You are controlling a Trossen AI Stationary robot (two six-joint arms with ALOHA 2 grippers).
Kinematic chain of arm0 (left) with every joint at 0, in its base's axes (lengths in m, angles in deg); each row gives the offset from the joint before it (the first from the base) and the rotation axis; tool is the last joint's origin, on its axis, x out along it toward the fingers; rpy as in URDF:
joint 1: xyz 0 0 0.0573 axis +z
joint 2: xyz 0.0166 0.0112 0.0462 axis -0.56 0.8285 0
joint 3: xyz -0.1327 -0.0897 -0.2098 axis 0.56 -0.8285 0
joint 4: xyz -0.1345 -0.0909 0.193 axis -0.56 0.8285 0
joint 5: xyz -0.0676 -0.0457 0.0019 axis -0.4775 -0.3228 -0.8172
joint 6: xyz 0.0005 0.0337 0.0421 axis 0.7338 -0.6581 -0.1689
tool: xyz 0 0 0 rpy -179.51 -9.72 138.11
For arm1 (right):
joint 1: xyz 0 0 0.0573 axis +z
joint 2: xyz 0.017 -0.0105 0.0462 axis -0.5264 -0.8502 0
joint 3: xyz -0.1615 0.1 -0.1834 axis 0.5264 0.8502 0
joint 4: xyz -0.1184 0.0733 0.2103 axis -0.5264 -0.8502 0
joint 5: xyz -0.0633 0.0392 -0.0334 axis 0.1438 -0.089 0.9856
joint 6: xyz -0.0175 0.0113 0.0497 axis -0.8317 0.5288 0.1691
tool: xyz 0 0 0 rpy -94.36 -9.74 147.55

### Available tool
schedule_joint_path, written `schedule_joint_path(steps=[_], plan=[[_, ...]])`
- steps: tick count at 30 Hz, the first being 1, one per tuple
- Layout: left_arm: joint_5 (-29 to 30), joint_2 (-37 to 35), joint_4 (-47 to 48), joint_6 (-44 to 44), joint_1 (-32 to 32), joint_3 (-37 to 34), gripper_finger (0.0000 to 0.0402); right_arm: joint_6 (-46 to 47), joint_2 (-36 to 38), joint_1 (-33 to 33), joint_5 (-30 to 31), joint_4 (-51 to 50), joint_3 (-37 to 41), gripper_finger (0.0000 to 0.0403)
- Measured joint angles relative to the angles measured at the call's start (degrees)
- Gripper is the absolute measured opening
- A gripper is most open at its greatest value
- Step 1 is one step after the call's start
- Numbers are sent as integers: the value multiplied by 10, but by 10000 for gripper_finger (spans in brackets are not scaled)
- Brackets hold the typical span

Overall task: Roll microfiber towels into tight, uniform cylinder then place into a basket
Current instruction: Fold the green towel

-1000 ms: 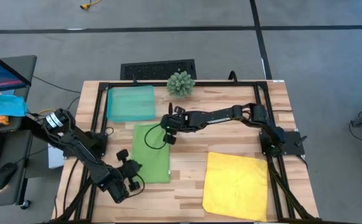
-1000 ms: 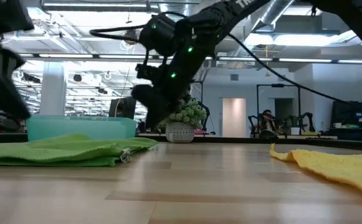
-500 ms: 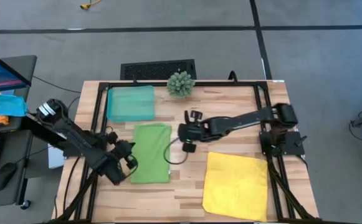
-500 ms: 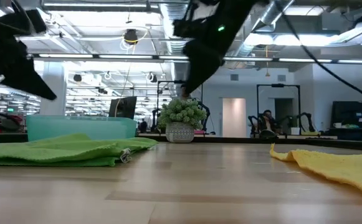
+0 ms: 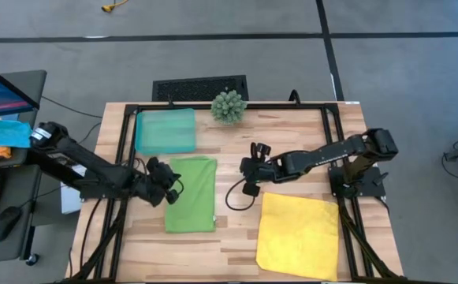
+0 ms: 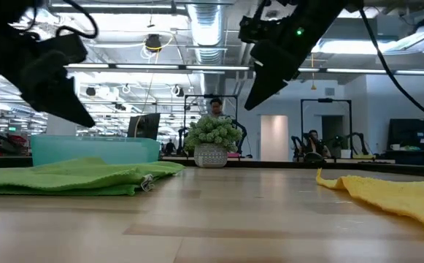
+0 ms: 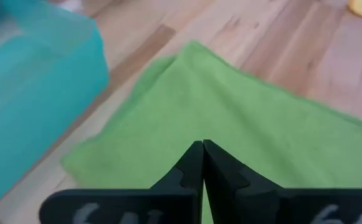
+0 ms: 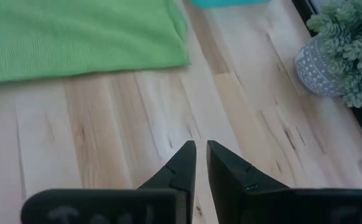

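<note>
Wood (image 5: 236, 225) lies bare between green towel (image 5: 191, 194) and yellow towel (image 5: 298, 235).

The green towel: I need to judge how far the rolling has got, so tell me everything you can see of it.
The green towel is a leaf-green, soft, finely textured cloth, lying flat and unrolled on the wooden table, folded into a tall rectangle with a doubled edge showing in the low view. It sits just in front of the teal basket, apart from the yellow towel. The left gripper, jaws shut, hovers over its left edge; nothing grips it.
</note>
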Motion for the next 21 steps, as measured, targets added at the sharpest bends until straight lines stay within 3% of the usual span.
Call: schedule_joint_path(steps=[13, 21], plan=[[-66, 52, -2, 8, 114, -2, 0, 0, -1, -4, 0, 7, 0, 62], [-59, 100, -2, 42, 139, -2, 0, 1, -1, -4, 0, 7, 0, 62]])
